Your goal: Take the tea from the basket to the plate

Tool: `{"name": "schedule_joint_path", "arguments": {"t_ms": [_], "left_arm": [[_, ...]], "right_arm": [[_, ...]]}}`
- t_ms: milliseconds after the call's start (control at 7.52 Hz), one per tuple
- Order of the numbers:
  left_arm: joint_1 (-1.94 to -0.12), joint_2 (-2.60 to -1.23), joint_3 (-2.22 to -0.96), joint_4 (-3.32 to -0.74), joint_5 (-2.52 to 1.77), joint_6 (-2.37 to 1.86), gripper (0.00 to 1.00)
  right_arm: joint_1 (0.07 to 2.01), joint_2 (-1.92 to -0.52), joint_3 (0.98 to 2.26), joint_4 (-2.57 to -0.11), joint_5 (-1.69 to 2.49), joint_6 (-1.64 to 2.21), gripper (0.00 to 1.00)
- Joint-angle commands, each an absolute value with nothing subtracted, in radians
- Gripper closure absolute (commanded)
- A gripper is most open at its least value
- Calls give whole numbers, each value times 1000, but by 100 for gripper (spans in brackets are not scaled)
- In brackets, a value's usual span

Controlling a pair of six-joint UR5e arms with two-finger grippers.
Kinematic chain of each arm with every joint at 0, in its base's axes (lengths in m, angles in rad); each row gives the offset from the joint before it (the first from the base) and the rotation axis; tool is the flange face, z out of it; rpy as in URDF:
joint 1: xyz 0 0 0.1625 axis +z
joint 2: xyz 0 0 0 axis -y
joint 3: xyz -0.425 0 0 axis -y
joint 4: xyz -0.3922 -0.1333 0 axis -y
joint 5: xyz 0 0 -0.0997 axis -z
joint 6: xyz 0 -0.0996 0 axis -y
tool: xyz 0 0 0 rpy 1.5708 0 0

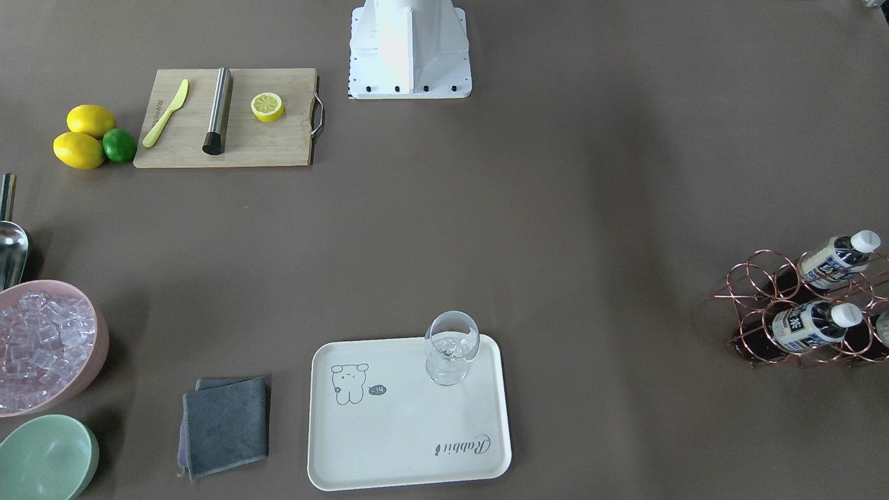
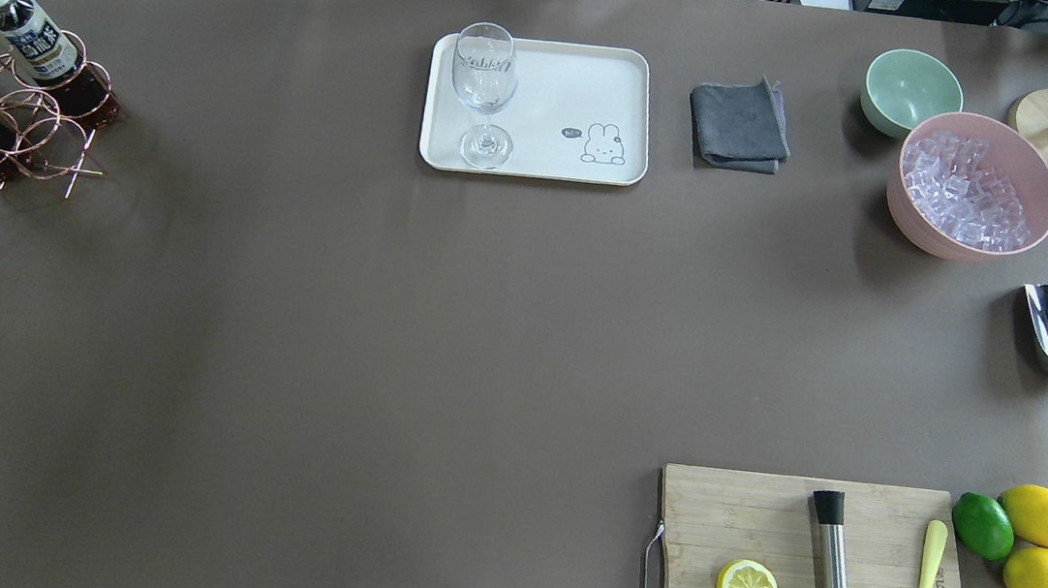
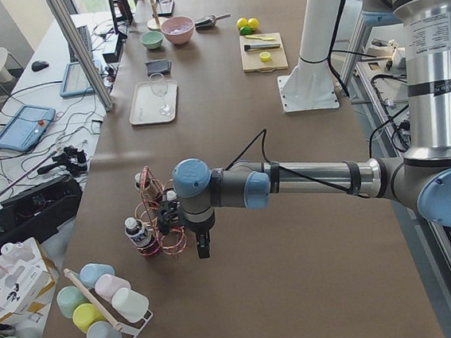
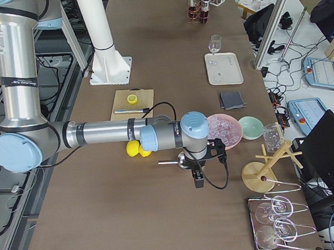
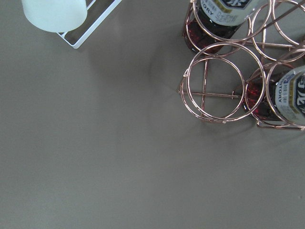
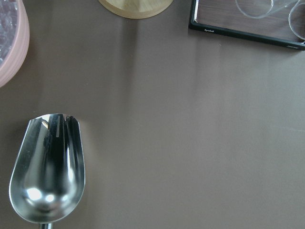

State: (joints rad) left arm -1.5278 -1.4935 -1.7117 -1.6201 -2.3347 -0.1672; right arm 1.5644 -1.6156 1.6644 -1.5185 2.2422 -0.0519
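The tea (image 1: 837, 258) lies in the basket (image 1: 758, 279), slanted through a wire ring with its white cap pointing up and outward. A second bottle (image 1: 812, 325) sits in the ring below it, and what looks like a third is cut off by the edge of the front view. The basket stands at the end of the bench (image 1: 590, 208) on the robot's left, well apart from the plate (image 1: 410, 430). The plate holds only a stemmed glass (image 1: 451, 344), upright in one corner, and the rest of its surface is bare.

So no part of the task is done. No bottle has been lifted and none is on the plate. What is left is all of it: reach in, grip a bottle, draw it out of its ring, carry it across and set it down clear of the glass.

The left tool (image 3: 204, 252) hangs fingers-down just beside the basket (its wrist camera looks straight down on the rings and bare bench next to them), so I judge this arm is placed to make the pick. It shows only in the side view, and I cannot tell whether its fingers are spread or pressed together. The right tool (image 4: 198, 184) hangs at the far end, over the bench by the metal scoop (image 6: 47, 171). I cannot tell its state either.
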Motion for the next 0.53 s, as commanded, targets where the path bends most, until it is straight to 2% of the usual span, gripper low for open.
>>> {"name": "schedule_joint_path", "arguments": {"t_ms": [0, 399], "left_arm": [[-1529, -1488, -1720, -1620, -2336, -167, 2], [-1529, -1488, -1713, -1618, -2336, -167, 2]], "right_arm": [[1565, -1609, 1670, -1566, 2249, -43, 0], [1563, -1592, 1680, -1678, 2288, -37, 0]]}}
